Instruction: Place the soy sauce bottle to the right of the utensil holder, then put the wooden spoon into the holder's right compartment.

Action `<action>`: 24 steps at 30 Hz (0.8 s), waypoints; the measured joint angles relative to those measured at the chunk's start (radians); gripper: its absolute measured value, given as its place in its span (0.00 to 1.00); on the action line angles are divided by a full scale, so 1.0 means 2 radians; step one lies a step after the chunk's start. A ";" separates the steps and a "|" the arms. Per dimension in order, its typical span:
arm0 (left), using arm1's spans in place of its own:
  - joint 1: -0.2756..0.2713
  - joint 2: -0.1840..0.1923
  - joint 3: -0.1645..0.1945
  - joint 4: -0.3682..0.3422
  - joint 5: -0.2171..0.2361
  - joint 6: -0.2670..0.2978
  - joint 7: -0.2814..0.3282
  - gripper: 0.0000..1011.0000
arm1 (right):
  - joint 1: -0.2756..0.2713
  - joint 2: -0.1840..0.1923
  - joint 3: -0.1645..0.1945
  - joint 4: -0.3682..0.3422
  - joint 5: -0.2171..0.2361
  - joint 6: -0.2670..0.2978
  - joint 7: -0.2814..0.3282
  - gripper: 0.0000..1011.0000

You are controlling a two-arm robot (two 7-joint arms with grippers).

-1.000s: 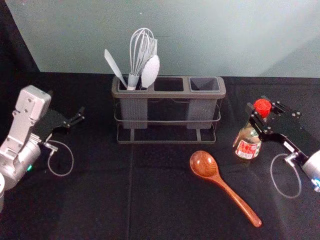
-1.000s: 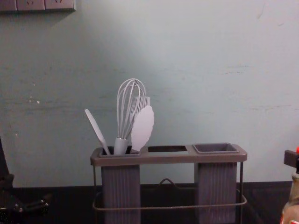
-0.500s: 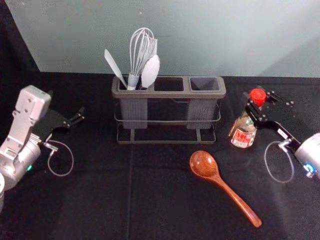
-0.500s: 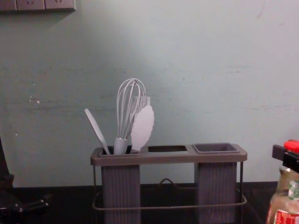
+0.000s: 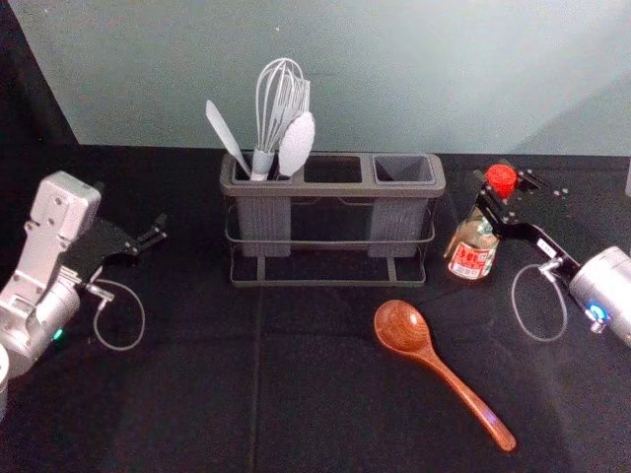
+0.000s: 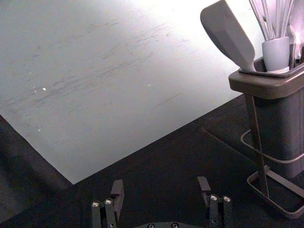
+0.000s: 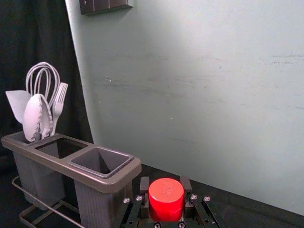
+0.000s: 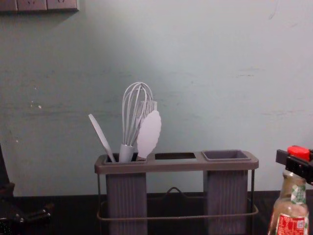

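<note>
"Red catches my eye first: the cap (image 7: 166,197) of the soy sauce bottle (image 5: 470,258). What has hold of it?"

"The right gripper (image 5: 501,187). It's clamped on the bottle at the top; the right wrist view puts one finger on each side of the cap."

"And where is the bottle, exactly?"

"To the right of the utensil holder (image 5: 335,189), near it but apart, and roughly upright. I can't tell whether its base touches the black tabletop (image 5: 197,374)."

"What about the other arm?"

"The left gripper (image 5: 156,231) is off to the left of the holder, over the table. Its fingers stand wide apart in the left wrist view, with nothing between them."

"Where's the wooden spoon (image 5: 430,357)?"

"Lying on the tabletop, on the robot's side of the holder. Its bowl points toward the holder, and the handle slants back toward the robot and off to the right."

"So it's outside the right compartment (image 5: 402,169)?"

"Yes, well outside."

"And those pale tools?"

"They stand in the left compartment: a whisk (image 5: 261,163), a spatula (image 6: 228,35) leaning outward to the left, a fork (image 7: 59,104) and a white spoon (image 5: 297,144)."
</note>
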State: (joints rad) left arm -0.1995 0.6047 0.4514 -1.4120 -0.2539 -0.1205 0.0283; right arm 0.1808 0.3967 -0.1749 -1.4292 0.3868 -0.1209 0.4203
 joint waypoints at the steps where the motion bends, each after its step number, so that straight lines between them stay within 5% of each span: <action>1: 0.000 0.000 0.000 0.000 0.000 0.000 0.000 1.00 | 0.002 -0.001 -0.001 0.003 0.000 -0.001 0.001 0.38; 21: 0.000 0.000 0.000 0.000 0.000 0.000 0.000 1.00 | 0.034 -0.016 -0.016 0.046 -0.001 -0.008 0.003 0.38; 24: 0.000 0.000 0.000 0.000 0.000 0.000 0.000 1.00 | 0.035 -0.019 -0.015 0.048 -0.001 -0.010 0.001 0.44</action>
State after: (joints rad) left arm -0.1995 0.6047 0.4514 -1.4120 -0.2539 -0.1205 0.0283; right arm 0.2503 0.3592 -0.2058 -1.3327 0.3858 -0.1399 0.4224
